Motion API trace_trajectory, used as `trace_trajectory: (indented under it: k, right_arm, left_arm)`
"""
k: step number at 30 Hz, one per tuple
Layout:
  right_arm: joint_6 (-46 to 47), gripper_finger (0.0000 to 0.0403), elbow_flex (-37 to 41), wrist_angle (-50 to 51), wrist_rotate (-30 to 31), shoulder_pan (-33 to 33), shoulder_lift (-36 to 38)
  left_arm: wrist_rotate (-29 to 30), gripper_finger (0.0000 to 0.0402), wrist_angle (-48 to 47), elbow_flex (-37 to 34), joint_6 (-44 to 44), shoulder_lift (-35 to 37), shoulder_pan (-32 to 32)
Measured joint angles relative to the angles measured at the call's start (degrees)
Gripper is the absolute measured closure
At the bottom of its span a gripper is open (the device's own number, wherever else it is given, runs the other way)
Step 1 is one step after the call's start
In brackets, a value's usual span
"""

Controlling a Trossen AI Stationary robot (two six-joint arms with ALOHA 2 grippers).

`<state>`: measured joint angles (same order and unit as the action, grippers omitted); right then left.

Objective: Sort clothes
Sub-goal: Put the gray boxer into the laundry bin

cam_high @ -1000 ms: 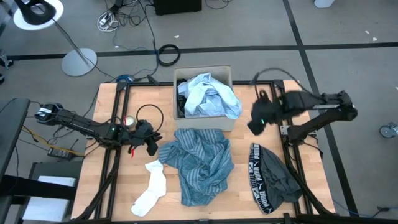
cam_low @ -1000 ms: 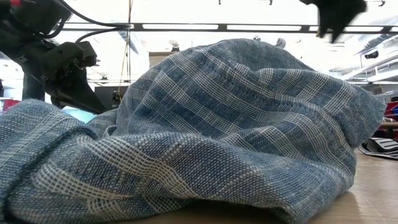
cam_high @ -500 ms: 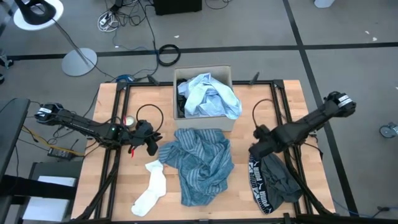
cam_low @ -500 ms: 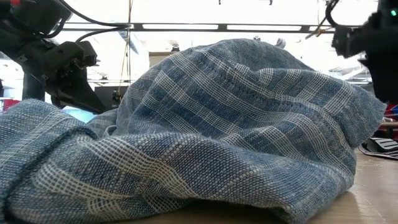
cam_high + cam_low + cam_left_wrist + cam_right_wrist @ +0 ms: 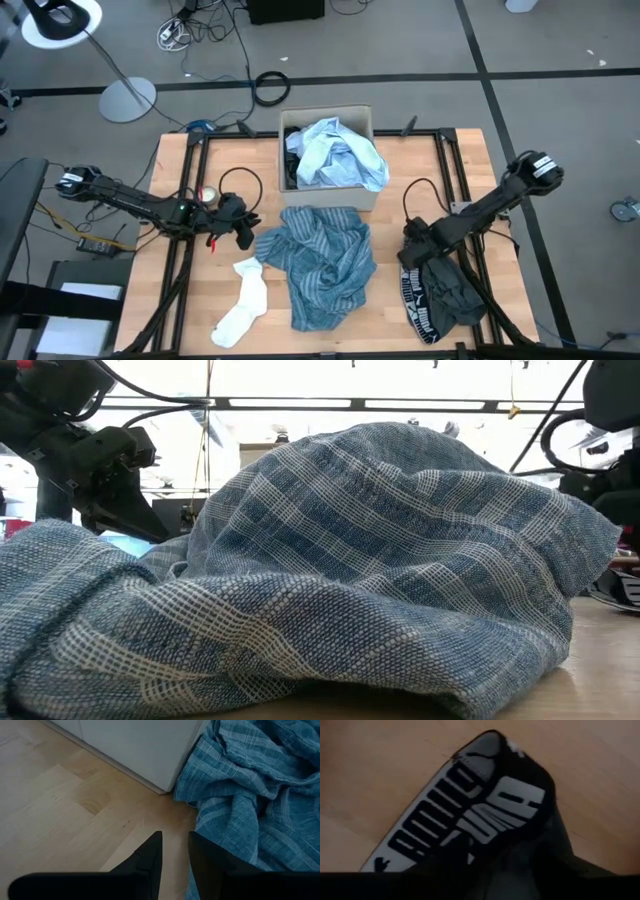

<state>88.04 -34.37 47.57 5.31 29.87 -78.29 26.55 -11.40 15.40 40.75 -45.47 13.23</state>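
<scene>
Behind blue striped shirt (image 5: 325, 262): box (image 5: 326, 124); beside it, white sock (image 5: 242, 302)

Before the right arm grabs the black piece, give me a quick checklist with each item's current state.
1. Right gripper down at the black piece, over its waistband end: ok.
2. Cloth between its fingers: cannot tell; the wrist view shows only the waistband close up.
3. Black piece lies apart from the striped shirt: ok.
4. Left gripper parked at the shirt's left edge, holding nothing: ok.
5. Room in the box: not ok, the pale shirt fills it.
6. White sock out of the right arm's way: ok.
</scene>
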Motion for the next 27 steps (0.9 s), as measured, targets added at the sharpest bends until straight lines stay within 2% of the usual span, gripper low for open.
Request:
trace_trajectory:
  k: [5, 6, 11, 14, 22, 27]
  right_arm:
    - [-4.2, 0.0365, -1.1, 0.4, 1.3, 0.0, 0.4]
    - [-4.9, 0.0383, -1.3, 0.9, 1.8, 0.0, 0.8]
    - [-5.4, 0.0392, -5.2, 10.3, 3.0, -1.0, 2.9]
    - [-5.6, 0.0397, -9.4, 18.3, 6.2, -1.5, 4.3]
    - [-6.3, 0.0399, -26.8, 41.7, 16.4, -3.2, 5.7]
    - [-13.4, 0.0399, -38.7, 41.9, 26.3, -5.3, 6.7]
  left_arm:
    - [0.0, 0.0302, 0.0, 0.0, 0.0, 0.0, 0.0]
    - [0.0, 0.0302, 0.0, 0.0, 0.0, 0.0, 0.0]
    - [0.0, 0.0302, 0.0, 0.0, 0.0, 0.0, 0.0]
    - [0.0, 0.0302, 0.0, 0.0, 0.0, 0.0, 0.0]
    - [0.0, 0.0302, 0.0, 0.0, 0.0, 0.0, 0.0]
    - [0.0, 0.0302, 0.0, 0.0, 0.0, 0.0, 0.0]
